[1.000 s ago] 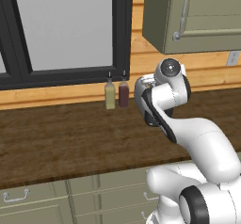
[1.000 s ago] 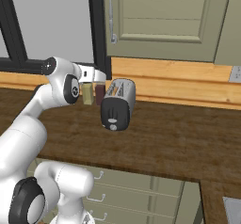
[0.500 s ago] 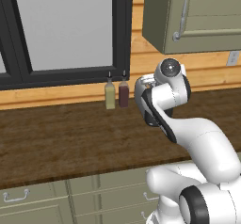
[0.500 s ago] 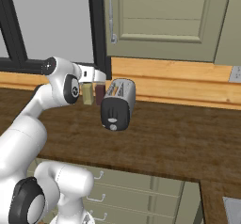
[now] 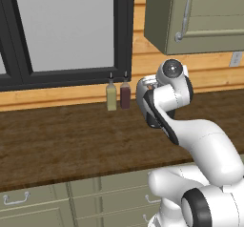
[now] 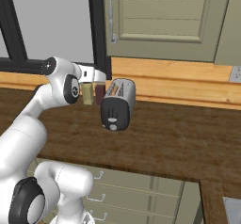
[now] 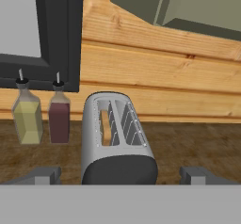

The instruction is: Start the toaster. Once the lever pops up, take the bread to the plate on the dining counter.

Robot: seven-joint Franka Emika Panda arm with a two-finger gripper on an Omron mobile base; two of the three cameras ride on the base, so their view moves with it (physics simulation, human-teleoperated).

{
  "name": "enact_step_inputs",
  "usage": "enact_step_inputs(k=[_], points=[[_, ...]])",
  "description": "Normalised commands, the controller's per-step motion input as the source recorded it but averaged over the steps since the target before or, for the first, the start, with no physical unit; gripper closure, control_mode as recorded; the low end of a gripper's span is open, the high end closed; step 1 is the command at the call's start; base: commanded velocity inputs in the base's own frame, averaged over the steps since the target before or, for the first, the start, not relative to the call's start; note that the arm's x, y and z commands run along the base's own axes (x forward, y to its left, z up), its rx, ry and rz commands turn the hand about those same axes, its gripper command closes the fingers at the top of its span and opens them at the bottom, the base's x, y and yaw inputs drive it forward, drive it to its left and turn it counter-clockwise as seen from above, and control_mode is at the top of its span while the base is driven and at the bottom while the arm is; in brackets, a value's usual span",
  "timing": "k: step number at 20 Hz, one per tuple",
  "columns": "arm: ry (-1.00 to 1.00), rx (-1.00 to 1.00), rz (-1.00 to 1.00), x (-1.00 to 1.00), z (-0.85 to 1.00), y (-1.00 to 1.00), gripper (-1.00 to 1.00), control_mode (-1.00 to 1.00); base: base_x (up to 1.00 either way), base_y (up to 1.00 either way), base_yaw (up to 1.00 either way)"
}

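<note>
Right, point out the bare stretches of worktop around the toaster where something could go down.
Bare wood lies right of the toaster along the wall, and across the whole front of the worktop toward the drawers. It is crowded on the toaster's left: the two sauce bottles stand beside it under the window, with the open end effector in front.

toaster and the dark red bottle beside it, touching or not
Apart. The hand view shows a strip of wall and worktop between the toaster and the dark red bottle.
</note>
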Motion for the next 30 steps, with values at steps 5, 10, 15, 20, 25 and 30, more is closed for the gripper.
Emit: enact_step_inputs(k=[5, 10, 15, 20, 25, 30], points=[[0.00, 0.00, 0.00, 0.00, 0.00, 0.00, -1.00, -1.00, 0.00, 0.00, 0.00], [0.00, 0.00, 0.00, 0.00, 0.00, 0.00, -1.00, -1.00, 0.00, 0.00, 0.00], [0.00, 0.00, 0.00, 0.00, 0.00, 0.00, -1.00, -1.00, 0.00, 0.00, 0.00], [0.00, 0.00, 0.00, 0.00, 0.00, 0.00, -1.00, -1.00, 0.00, 0.00, 0.00], [0.00, 0.00, 0.00, 0.00, 0.00, 0.00, -1.00, -1.00, 0.00, 0.00, 0.00], [0.00, 0.00, 0.00, 0.00, 0.00, 0.00, -1.00, -1.00, 0.00, 0.00, 0.00]])
